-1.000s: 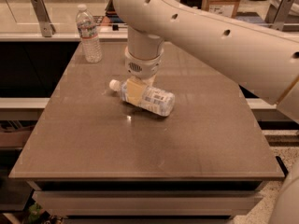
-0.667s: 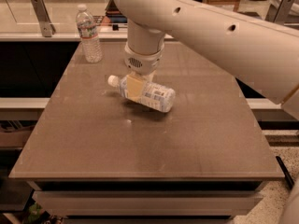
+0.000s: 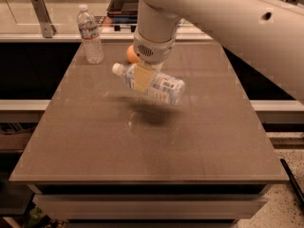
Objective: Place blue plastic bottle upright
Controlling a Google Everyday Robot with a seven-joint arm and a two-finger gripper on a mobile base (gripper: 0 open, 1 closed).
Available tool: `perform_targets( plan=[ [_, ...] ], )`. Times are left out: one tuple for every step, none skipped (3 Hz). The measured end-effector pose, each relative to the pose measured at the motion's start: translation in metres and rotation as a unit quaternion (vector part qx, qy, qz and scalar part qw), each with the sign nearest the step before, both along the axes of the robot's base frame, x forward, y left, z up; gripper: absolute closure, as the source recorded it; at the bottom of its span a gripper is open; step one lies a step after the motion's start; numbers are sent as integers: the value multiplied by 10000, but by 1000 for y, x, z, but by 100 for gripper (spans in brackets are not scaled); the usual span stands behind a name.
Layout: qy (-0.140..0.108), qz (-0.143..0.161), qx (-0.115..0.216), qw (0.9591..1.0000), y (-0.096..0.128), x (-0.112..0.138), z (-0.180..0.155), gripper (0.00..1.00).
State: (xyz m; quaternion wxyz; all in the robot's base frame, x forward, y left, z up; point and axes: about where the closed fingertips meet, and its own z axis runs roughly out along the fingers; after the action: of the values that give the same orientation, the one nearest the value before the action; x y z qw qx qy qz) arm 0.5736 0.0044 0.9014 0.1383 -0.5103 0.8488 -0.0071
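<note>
You've got liftoff. The near half of the table [image 3: 71, 165] is bare top. Over the table's middle there's a dark shadow [image 3: 152, 118], with a visible gap between it and the blue plastic bottle [image 3: 166, 88]. A second ago that bottle was down at the table's surface. Now it hangs above the table's middle, clear of the top.

The gripper [image 3: 141, 78] comes straight down over the table's middle. The fingers [image 3: 141, 75] are clamped across the bottle's body at the cap end of the label. You can see one tan pad on the near face; the other is hidden behind the bottle. The bottle rose with the wrist, so I'd call the grasp good.

It's not upright yet. The bottle is tilted but closer to flat, with the white cap [image 3: 116, 68] high toward the table's left and the base lower toward its right. My read is the pick is done and the rotate and set-down remain: swing the base down, then lower onto the table's middle. The grip sits off-centre toward the cap, so watch for the heavy end pivoting in the pads.

Further back, an orange round thing [image 3: 131, 54] sits toward the table's far edge, half hidden behind the wrist. A ribbed clear bottle [image 3: 90, 34] stands upright at the table's far-left corner, well apart. A dark tray [image 3: 121, 6] lies beyond the table's far edge.
</note>
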Motion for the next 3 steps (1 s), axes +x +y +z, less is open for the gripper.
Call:
perform_targets(
  plan=[
    [-263, 176, 503, 9982, -3, 7, 16, 100],
    [-586, 386, 1020, 9923, -5, 16, 35, 100],
    [-811, 468, 1266, 9875, -6, 14, 52, 100]
  ],
)
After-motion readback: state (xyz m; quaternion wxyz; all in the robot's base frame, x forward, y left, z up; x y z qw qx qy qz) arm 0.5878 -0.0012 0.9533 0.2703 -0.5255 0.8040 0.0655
